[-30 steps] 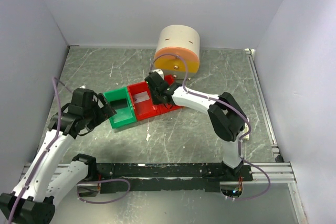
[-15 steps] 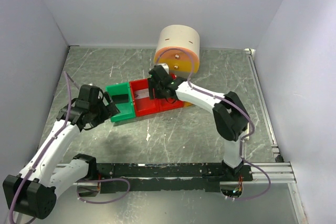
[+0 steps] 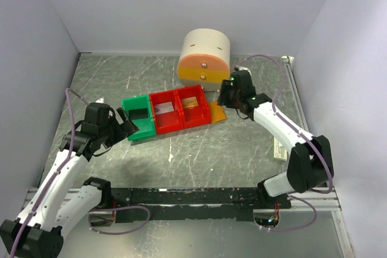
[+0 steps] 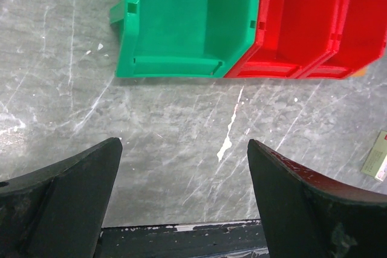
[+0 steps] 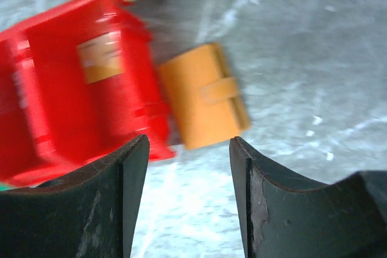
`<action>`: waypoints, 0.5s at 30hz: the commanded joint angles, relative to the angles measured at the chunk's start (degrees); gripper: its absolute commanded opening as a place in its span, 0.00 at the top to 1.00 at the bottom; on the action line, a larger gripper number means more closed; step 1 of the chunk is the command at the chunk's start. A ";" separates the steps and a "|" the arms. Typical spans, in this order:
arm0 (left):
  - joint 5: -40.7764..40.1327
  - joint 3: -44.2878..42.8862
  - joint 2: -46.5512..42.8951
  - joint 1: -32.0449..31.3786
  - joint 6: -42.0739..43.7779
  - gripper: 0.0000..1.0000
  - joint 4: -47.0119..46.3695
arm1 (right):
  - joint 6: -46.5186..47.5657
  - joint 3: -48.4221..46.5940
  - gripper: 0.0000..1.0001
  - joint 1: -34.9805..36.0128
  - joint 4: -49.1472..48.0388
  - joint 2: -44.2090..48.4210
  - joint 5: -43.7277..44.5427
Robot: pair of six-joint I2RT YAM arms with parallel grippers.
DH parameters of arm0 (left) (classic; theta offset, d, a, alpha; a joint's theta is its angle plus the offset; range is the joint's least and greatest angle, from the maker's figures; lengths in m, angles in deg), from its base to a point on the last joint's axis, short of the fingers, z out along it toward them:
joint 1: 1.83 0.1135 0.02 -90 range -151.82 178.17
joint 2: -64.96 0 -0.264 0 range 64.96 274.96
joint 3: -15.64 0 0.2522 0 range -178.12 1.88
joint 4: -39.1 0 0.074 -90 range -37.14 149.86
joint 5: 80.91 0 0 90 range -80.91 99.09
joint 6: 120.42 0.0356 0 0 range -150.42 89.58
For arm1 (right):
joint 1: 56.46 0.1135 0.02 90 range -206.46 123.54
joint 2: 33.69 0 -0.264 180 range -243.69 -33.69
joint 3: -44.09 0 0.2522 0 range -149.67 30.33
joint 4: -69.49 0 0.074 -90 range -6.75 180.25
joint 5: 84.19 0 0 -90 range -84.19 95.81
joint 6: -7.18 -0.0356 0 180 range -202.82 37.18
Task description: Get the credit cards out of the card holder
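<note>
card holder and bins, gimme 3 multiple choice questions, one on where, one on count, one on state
1. Where is the card holder?
A. in the right gripper
B. on the table beside a red bin
C. inside a red bin
2. How many red bins are there?
A. one
B. two
C. three
3. The card holder is
A. folded shut, strap across
B. spread open, pockets showing
C. torn in two
Key: 1 B, the right wrist view shows it flat on the table next to the bin, and the open right gripper holds nothing. 2 B, two stand side by side next to the green bin. 3 A, only its orange outside and strap show.
</note>
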 commanded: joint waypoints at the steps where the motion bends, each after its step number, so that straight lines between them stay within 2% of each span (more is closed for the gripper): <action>1: 3.51 1.00 -2.80 0.31 -0.68 0.03 -1.49 | 0.21 2.75 0.45 -8.79 -1.65 -3.51 -10.32; 5: 5.09 0.43 -2.78 0.31 -0.43 0.03 -1.20 | 0.14 1.94 0.50 -12.50 -3.54 -9.76 -19.32; 12: 7.32 -1.42 -2.28 0.32 0.88 0.03 0.95 | 0.29 0.22 0.52 -15.07 -4.39 -17.52 -19.62; 15: 8.33 -1.11 -2.52 0.31 1.00 0.03 1.05 | 1.44 0.13 0.54 -15.81 -4.83 -19.40 -22.37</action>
